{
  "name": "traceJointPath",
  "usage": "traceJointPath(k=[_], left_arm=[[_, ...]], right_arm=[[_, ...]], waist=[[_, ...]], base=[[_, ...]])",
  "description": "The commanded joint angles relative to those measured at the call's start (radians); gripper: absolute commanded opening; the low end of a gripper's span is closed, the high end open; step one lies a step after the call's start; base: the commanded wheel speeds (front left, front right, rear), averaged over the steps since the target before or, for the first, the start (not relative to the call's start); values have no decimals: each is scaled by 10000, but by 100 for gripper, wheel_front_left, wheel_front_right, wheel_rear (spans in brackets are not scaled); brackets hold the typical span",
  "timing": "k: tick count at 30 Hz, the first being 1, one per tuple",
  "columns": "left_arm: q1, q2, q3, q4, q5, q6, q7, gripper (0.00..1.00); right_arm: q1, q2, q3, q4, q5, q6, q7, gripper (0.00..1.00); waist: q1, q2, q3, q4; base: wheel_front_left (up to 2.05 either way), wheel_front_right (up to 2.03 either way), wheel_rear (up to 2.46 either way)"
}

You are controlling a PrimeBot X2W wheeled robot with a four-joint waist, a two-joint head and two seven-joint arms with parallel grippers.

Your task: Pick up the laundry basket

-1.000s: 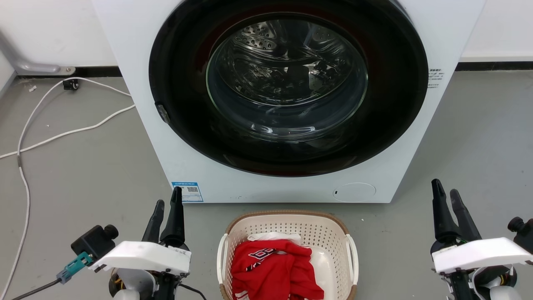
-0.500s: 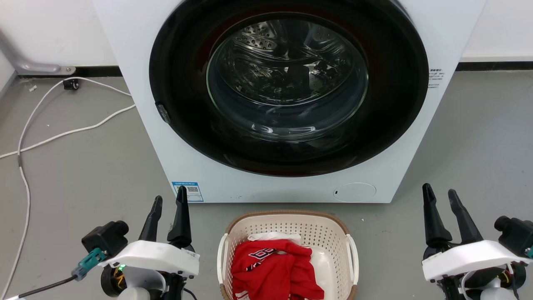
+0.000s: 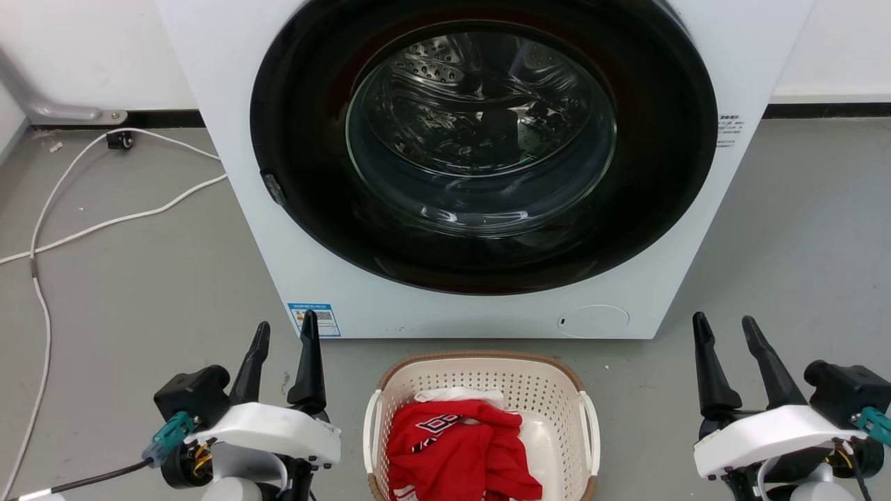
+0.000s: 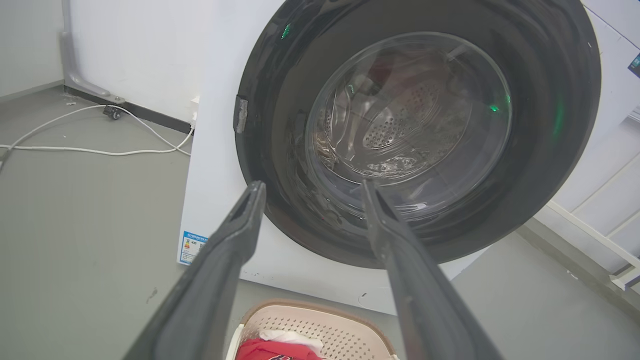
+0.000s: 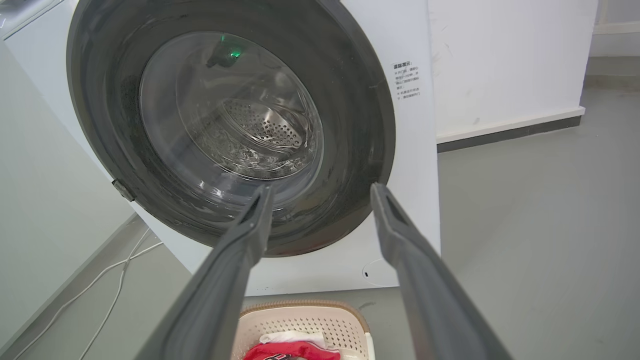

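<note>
The left pincer [image 3: 286, 321] and the right pincer [image 3: 723, 319], both released and empty, flank the laundry basket [image 3: 480, 357], which sits apart between them on the floor [image 3: 139, 278].

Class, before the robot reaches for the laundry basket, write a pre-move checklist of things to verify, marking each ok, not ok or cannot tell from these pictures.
1. Is the left gripper open and empty: ok.
2. Is the right gripper open and empty: ok.
3. Does the laundry basket stand upright on the floor between the grippers: ok.
4. Are its left handle and right handle uncovered: ok.
5. Is the red garment wholly inside: cannot tell, the near end is out of frame.
6. Are the grippers at the handles: not ok, both are apart from the basket.
</note>
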Motion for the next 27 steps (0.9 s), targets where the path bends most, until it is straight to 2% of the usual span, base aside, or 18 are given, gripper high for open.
traceJointPath(k=[1,27], left_arm=[[-97,23,14,-63,292,28,-94,100],[-257,16,-129,348,2754,256,-642,100]], right_arm=[[55,-4,36,-128,-273,0,-74,100],[276,9,75,-90,-2531,-1,-5,100]], waist=[[0,0,3,-8],[0,0,88,-97]], base=[[0,0,0],[0,0,0]])
